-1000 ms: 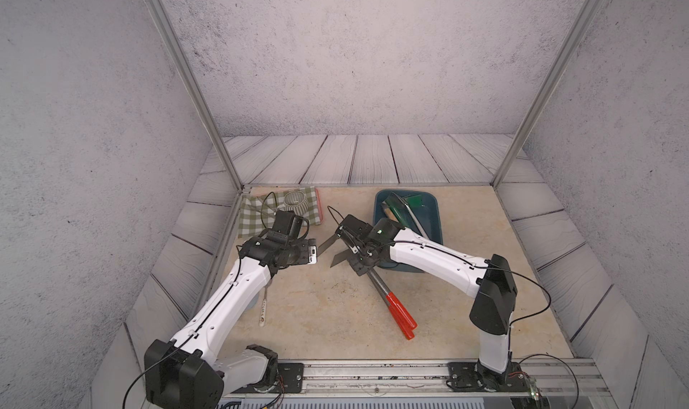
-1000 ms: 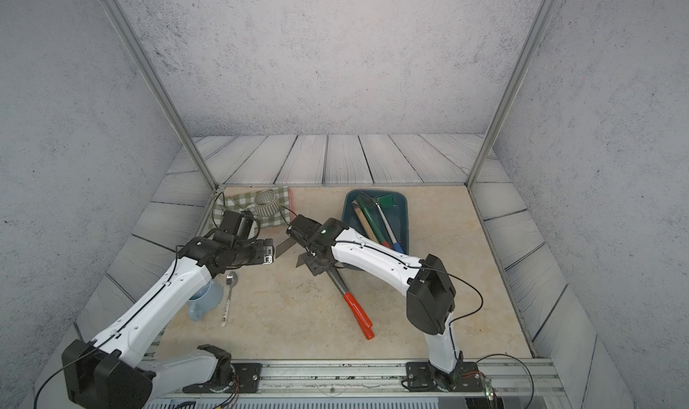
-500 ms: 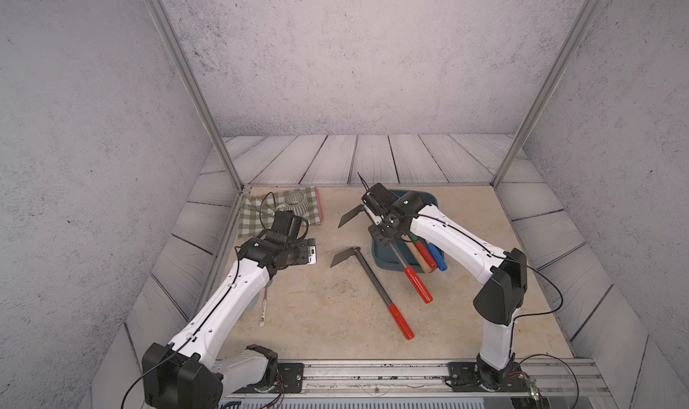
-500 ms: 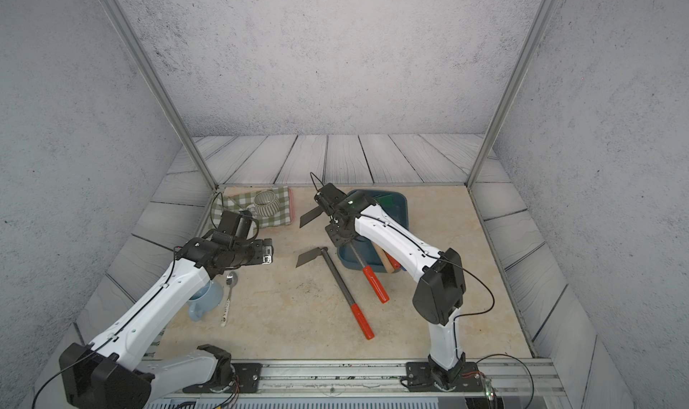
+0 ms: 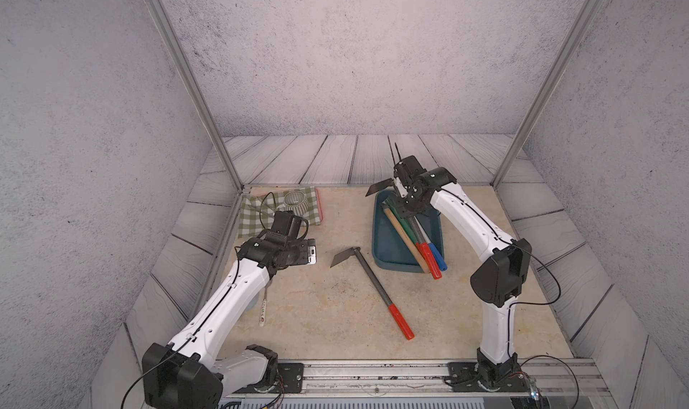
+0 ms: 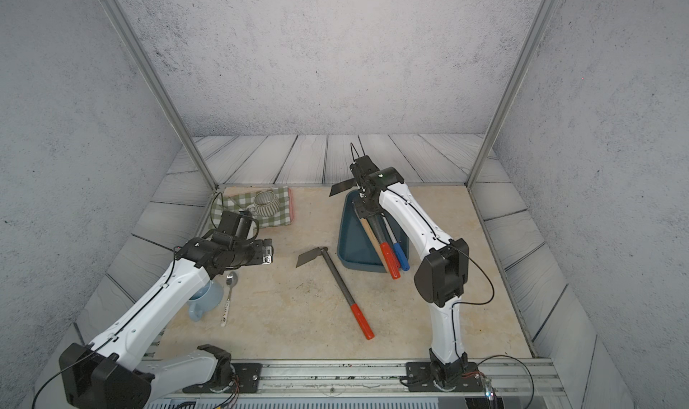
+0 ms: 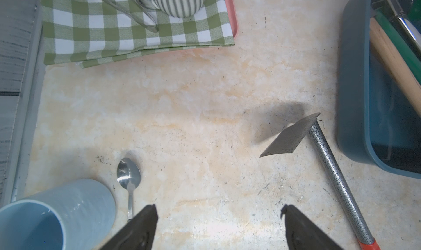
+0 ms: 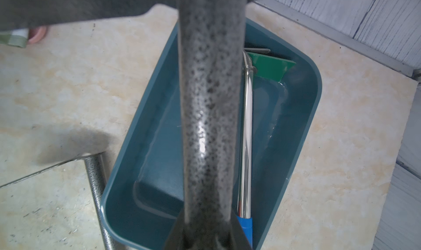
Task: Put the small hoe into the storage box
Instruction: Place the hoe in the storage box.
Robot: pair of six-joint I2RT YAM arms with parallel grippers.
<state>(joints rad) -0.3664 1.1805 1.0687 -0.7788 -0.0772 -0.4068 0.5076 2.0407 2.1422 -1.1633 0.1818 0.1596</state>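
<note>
**Near edge, lower centre in both top views.** A long hoe (image 5: 374, 278) with a grey speckled metal shaft, flat grey blade and red grip lies flat on the beige stone-look table (image 5: 328, 314). Its grip points to the near edge and its blade to the centre. It lies outside the box, just beside the box's near left corner.

**Lower left in a top view.** A light blue ceramic mug (image 6: 203, 301) sits partly under the left arm. A steel spoon (image 6: 228, 295) is just beside it.

**Centre left.** The left gripper (image 5: 311, 252) hovers above bare table with its jaws spread wide and nothing between them. It is clear of the long hoe's blade.

**Centre right.** The storage box (image 5: 386, 243) is a shallow dark teal-blue plastic tub with rounded corners. Inside lie a wooden-handled tool (image 5: 402, 235) and a chrome-shafted tool with a blue grip (image 5: 437, 257), with a green tool between them.

**Above the box's far end.** The right gripper (image 5: 408, 209) is clamped on the speckled grey shaft of the small hoe (image 5: 428, 261).
- The hoe is tilted, with its dark blade raised past the far left corner of the box.
- Its red grip is low at the near right corner and projects over the rim, beside the blue grip.
- Whether the grip touches the rim cannot be determined.

**Far left.** A green-and-white checked cloth (image 5: 261, 217) lies on a pink tray (image 7: 235, 21). A striped ceramic bowl (image 5: 296, 200) sits on the cloth.
</note>
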